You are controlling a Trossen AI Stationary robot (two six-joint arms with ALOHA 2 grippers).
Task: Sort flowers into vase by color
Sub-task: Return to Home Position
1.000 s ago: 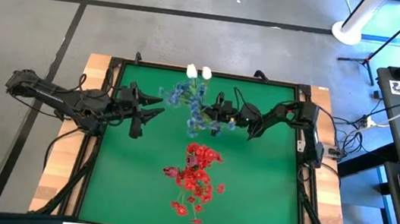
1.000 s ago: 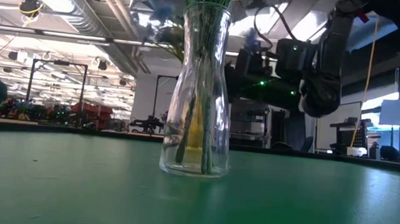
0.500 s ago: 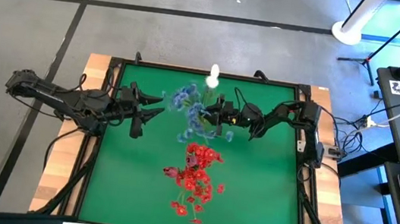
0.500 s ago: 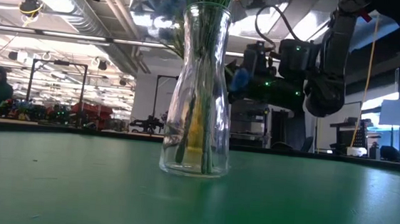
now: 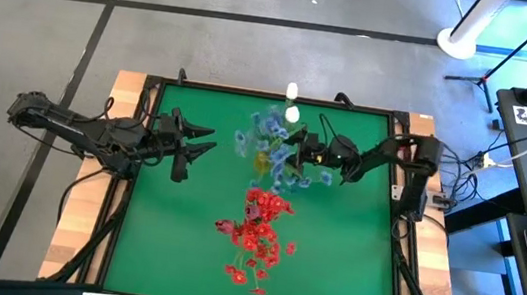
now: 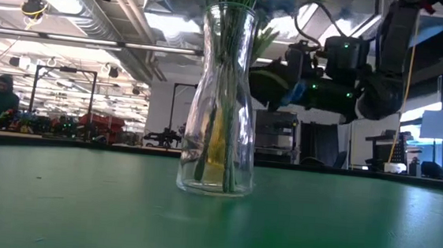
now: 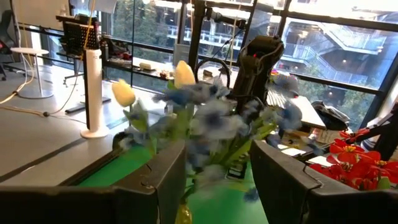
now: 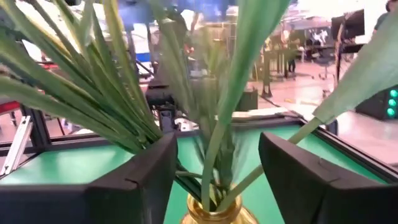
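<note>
Right gripper (image 8: 217,138) backs off, released, our blue-white flowers (image 5: 274,141) leaning after it; left gripper (image 5: 209,142) idles released at left. Sorting's done, we reckon.

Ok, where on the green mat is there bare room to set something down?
Bare green table mat lies left of the red blossom sprays, out to the mat's left edge, and right of them, out to its right edge. It is crowded mid-back: the blue and white flower bunch, the right end effector around its stems, and the left end effector nearby.
</note>
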